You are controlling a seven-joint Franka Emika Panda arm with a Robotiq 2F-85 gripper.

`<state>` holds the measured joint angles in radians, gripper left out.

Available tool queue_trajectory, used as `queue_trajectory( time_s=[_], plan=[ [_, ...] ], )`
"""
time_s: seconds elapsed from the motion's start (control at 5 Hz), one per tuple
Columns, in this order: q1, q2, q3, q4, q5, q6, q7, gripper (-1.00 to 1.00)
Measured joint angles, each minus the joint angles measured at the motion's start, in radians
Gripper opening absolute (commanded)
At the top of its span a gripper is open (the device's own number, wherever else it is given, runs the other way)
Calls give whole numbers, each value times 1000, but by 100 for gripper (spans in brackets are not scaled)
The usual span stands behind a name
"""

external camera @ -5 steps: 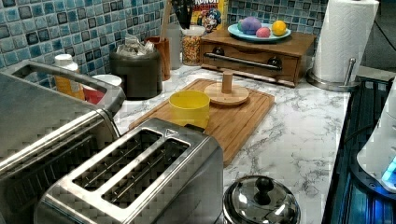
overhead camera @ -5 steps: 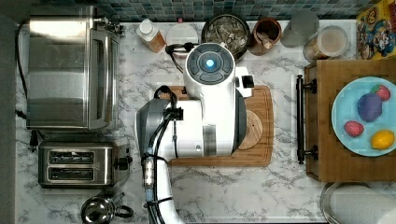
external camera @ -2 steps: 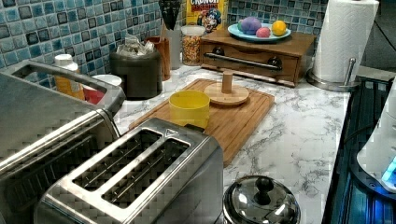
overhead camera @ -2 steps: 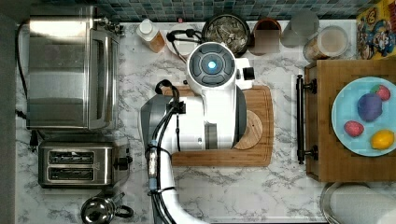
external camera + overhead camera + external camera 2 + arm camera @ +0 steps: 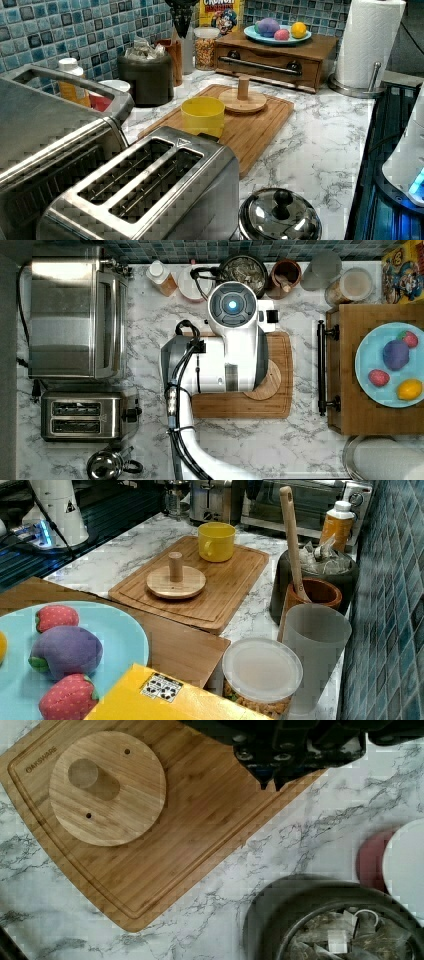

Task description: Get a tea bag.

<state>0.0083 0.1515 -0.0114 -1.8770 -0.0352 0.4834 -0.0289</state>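
Observation:
Several grey-beige tea bags (image 5: 345, 940) lie heaped in an open dark round canister (image 5: 265, 920) by the tiled back wall, also seen in the top view (image 5: 243, 270), the left view (image 5: 142, 50) and the right view (image 5: 320, 552). My gripper (image 5: 272, 780) hangs high above the wooden cutting board's (image 5: 200, 845) edge, short of the canister, with its two dark fingertips pressed together and nothing between them. In the left view the gripper (image 5: 182, 30) hangs well above the counter, behind the canister. The white arm (image 5: 232, 340) covers part of the board in the top view.
A round wooden lid with a knob (image 5: 243, 100) and a yellow cup (image 5: 202, 115) stand on the board. A brown cup with a wooden utensil (image 5: 312, 592), a grey tumbler (image 5: 315, 645) and an orange bottle (image 5: 72, 87) flank the canister. Toaster (image 5: 82, 415) and oven (image 5: 75, 315) are at the top view's left.
The arm has moved from over the board toward the back wall and the canister. In the left view the gripper now appears slightly lower against the tiles.

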Motion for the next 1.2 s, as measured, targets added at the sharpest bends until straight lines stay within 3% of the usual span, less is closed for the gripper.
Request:
queue_trajectory(
  time_s=[0.2,0.4,0.8,1.0,1.2],
  plan=[
    [-3,24,-8,3,0,60,0,100],
    [-5,45,-11,9,-21,159,0,100],
    [-7,58,-8,28,-78,188,1,100],
    [-38,78,34,64,-178,188,64,100],
    [-40,137,52,155,-186,188,90,100]
  ],
)
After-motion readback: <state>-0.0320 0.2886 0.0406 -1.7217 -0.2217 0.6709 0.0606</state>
